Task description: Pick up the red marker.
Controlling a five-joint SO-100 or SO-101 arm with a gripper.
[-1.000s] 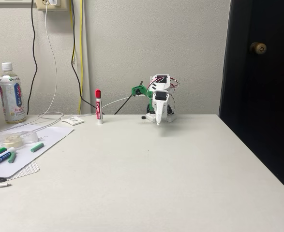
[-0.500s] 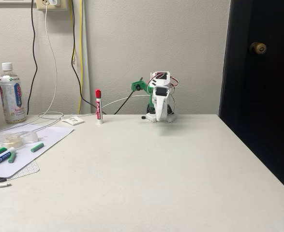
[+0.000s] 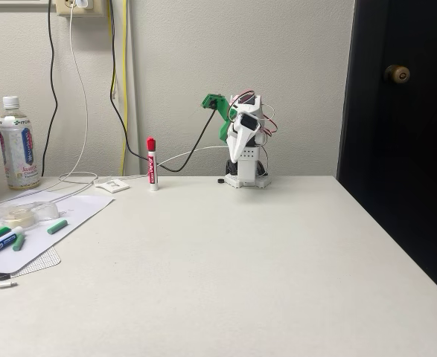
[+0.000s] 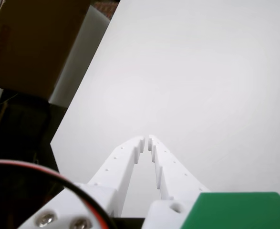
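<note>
The red marker [image 3: 152, 164] stands upright on its base near the back of the white table, red cap on top, white barrel with a red label. My gripper [image 3: 235, 157] hangs from the arm at the table's back middle, well to the right of the marker in the fixed view, pointing down above the arm's base. In the wrist view the two white fingers [image 4: 122, 164] come together at their tips over bare table, so the gripper [image 4: 146, 141] is shut with nothing in it.
At the left of the fixed view lie green-capped markers [image 3: 1, 241], a loose green cap [image 3: 56, 227], a tape roll [image 3: 21, 216] and paper [image 3: 77, 208]. A drink bottle [image 3: 18, 143] stands at the back left. Cables hang down the wall. A dark door [image 3: 404, 126] borders the table's right edge.
The arm has lifted and folded back: the gripper rose from near the table to higher above the base, and the green joint moved up. The red marker has not moved.
</note>
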